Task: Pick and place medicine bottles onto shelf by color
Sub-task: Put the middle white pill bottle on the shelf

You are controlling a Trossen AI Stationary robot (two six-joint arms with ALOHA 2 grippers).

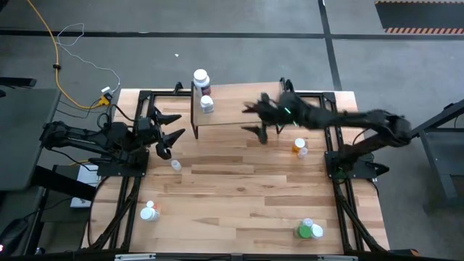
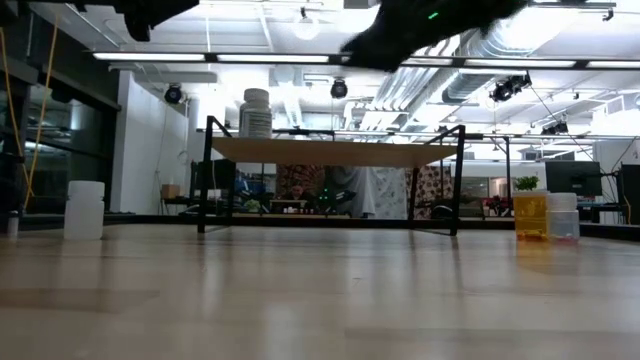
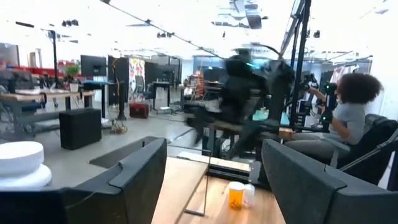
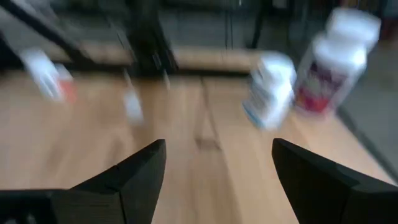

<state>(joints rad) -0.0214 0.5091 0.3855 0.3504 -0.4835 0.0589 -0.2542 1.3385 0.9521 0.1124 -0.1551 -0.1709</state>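
Note:
The shelf (image 1: 245,103) stands at the table's far middle. On its left end stand a taller white bottle with a red label (image 1: 201,78) and a small white bottle (image 1: 207,104); both show in the right wrist view, the taller one (image 4: 333,62) and the small one (image 4: 270,90). My right gripper (image 1: 248,119) is open and empty above the shelf's middle, pointing toward the table's left edge. My left gripper (image 1: 179,125) is open and empty just left of the shelf. An orange bottle (image 1: 299,147), a green bottle (image 1: 310,230) and white bottles (image 1: 165,151) (image 1: 149,212) stand on the table.
A small white bottle (image 1: 175,165) stands close to my left gripper. The shelf's black legs (image 2: 206,175) stand on the tabletop. A person (image 3: 348,106) sits beyond the table's right side. Bare wood lies across the table's middle and near part.

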